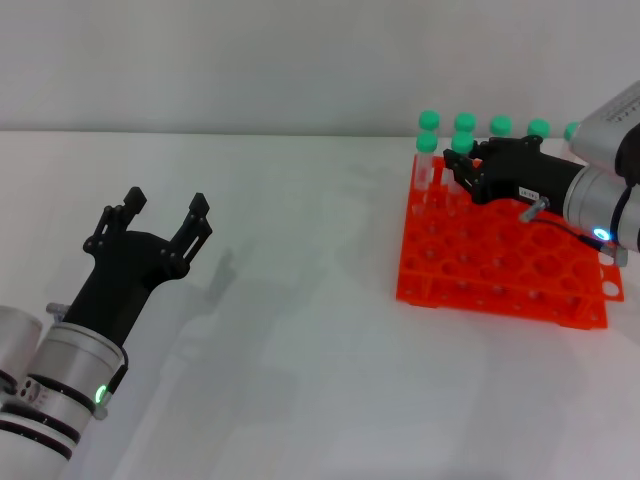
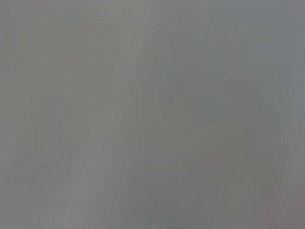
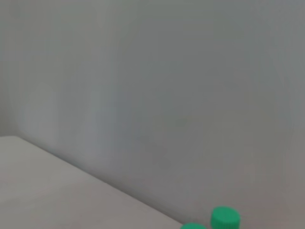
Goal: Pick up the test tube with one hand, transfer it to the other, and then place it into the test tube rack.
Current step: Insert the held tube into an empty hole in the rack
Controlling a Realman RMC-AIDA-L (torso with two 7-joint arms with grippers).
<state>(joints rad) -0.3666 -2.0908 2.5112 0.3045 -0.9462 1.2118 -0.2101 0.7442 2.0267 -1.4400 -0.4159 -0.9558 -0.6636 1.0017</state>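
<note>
The orange-red test tube rack (image 1: 500, 262) stands on the white table at the right. My right gripper (image 1: 466, 166) reaches over its back-left corner, right at a green-capped test tube (image 1: 462, 144) that stands upright there. That cap sits level with the neighbouring cap (image 1: 427, 143). The gripper grips the tube. My left gripper (image 1: 163, 212) hovers over the table at the left, open and empty, far from the rack. Two green caps (image 3: 225, 217) peek into the right wrist view. The left wrist view is plain grey.
A row of several more green-capped tubes (image 1: 501, 125) stands along the back of the rack. White table (image 1: 300, 330) stretches between the two arms, and a pale wall (image 1: 250, 60) rises behind it.
</note>
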